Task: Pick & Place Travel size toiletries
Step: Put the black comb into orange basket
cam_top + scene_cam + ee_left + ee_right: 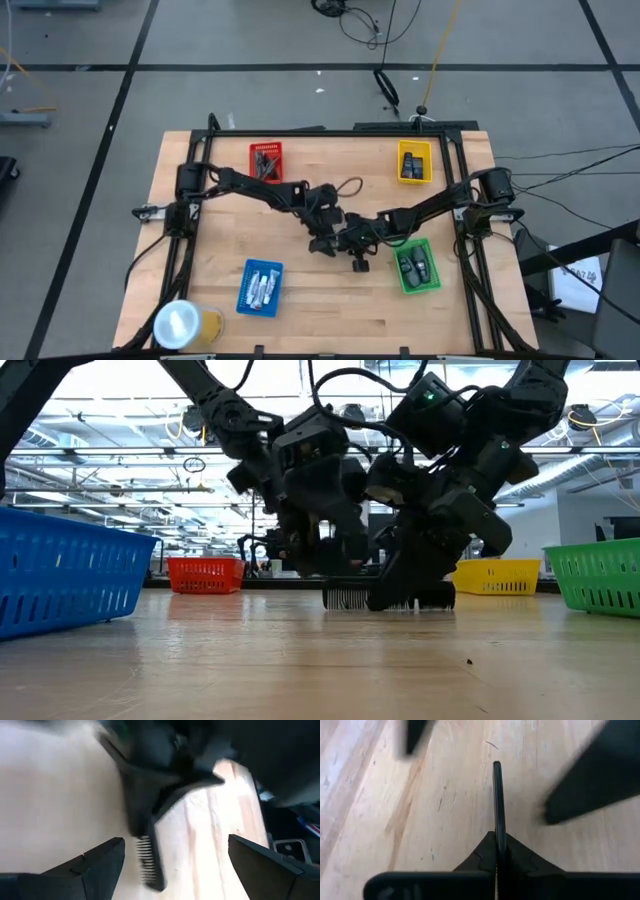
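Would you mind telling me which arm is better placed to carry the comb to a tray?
The right. Its gripper is already shut on the black comb, teeth on the table, while the left gripper is open beside it, holding nothing.

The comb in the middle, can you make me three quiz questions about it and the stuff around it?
1. Where is the comb?
A. In the blue tray
B. On the bare table, between the trays
C. In the yellow tray

2. How many coloured trays are there?
A. Two
B. Three
C. Four

3. How are the left gripper fingers?
A. Wide open
B. Shut on the comb
C. Out of sight

Answers: 1 B, its teeth touch the wood at mid-table, pinched by the right gripper. 2 C, red tray, yellow, blue and green tray. 3 A, the left wrist view shows both fingers far apart.
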